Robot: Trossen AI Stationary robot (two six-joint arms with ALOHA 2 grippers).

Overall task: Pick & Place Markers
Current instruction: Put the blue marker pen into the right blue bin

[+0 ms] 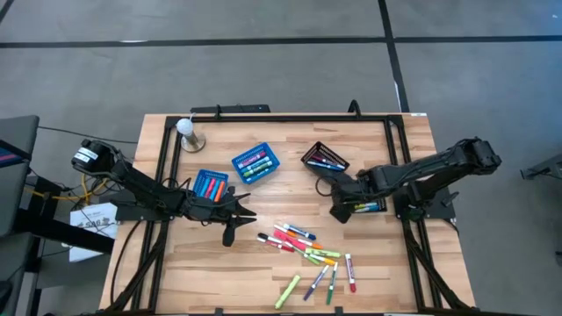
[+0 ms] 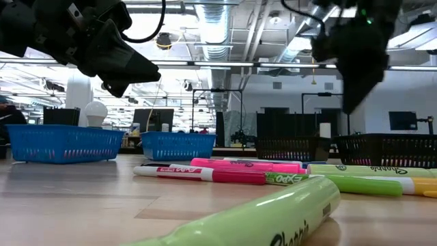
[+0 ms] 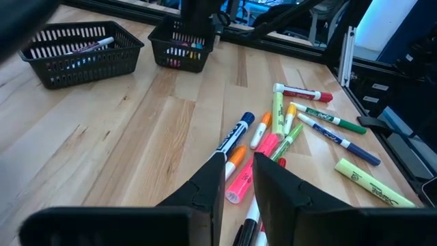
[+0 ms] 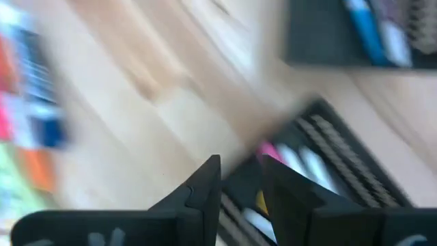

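Several markers (image 1: 307,253) in pink, orange, green, blue and red lie loose on the wooden table's near middle; they also show in the low view (image 2: 218,174) and the left wrist view (image 3: 273,133). My left gripper (image 1: 237,218) (image 3: 239,160) hovers just left of them, pointing at them, fingers slightly open and empty. My right gripper (image 1: 336,211) (image 4: 239,174) hangs over the left end of a black mesh basket (image 1: 367,207) (image 4: 307,171) that holds markers, fingers slightly open and empty.
A second black mesh basket (image 1: 323,159) with markers sits farther back. Two blue baskets (image 1: 255,162) (image 1: 211,184) hold markers on the left. A white bulb on a round base (image 1: 186,132) stands at the far left corner. Bare wood (image 1: 202,272) lies near left.
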